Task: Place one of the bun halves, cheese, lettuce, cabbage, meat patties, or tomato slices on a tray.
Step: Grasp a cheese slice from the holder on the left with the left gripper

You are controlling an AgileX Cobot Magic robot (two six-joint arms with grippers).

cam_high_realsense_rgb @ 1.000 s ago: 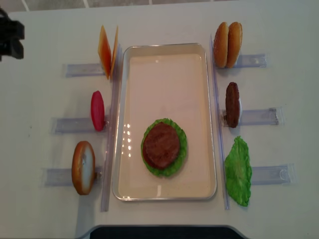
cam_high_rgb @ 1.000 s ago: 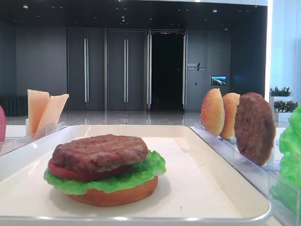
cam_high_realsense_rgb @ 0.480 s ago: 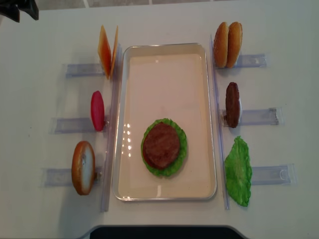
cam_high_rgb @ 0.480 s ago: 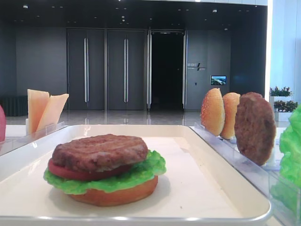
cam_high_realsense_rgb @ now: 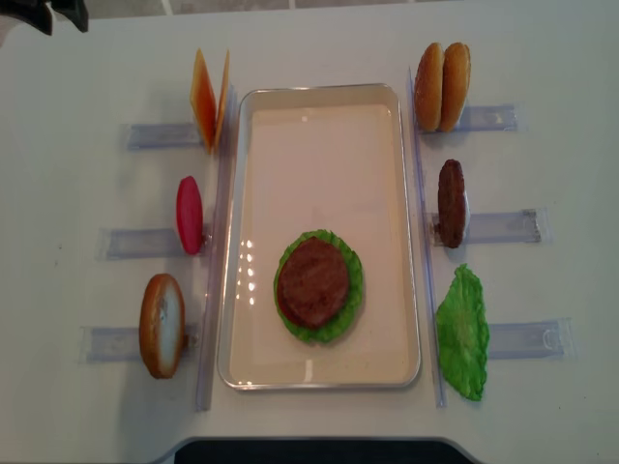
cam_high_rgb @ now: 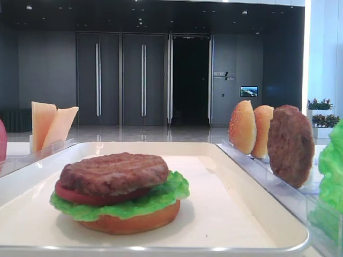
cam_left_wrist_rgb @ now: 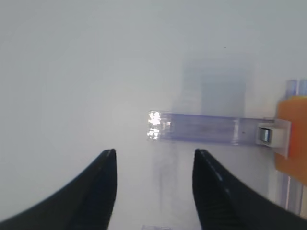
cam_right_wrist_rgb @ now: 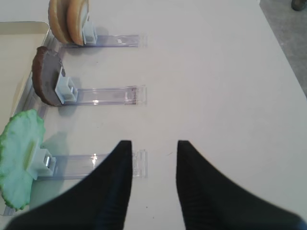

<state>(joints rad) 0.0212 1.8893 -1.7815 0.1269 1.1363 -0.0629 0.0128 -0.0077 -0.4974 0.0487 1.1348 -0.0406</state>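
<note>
Unmarked cream tray (cam_high_realsense_rgb: pixel 324 97), unlabelled patties (cam_high_realsense_rgb: pixel 451 203)

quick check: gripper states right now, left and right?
Left gripper: open, empty, over bare table near the cheese holder.
Right gripper: open, empty, over the table beside the lettuce holder.
</note>
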